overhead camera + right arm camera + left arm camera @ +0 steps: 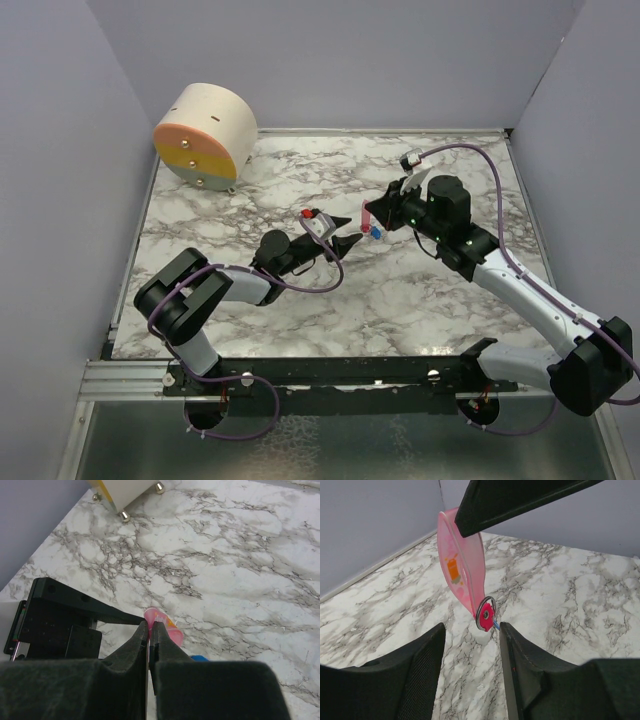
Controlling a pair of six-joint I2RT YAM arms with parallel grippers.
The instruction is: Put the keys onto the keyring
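Marble tabletop, lilac walls. The right gripper (149, 626) hangs over the middle, jaws clamped on the pink tag, presenting its lower end, where the keyring (493, 604) sits, to the left gripper (471, 630). The left jaws stand apart just below, touching nothing. Whether the keyring is threaded is unclear. The drum (205, 135) at the far-left corner shows no contents.

Marble table (420, 320), plain lilac walls (350, 60).
Walls at 9, 12, 3 o'clock; round cream-orange drum (205, 135) at 10; even light.
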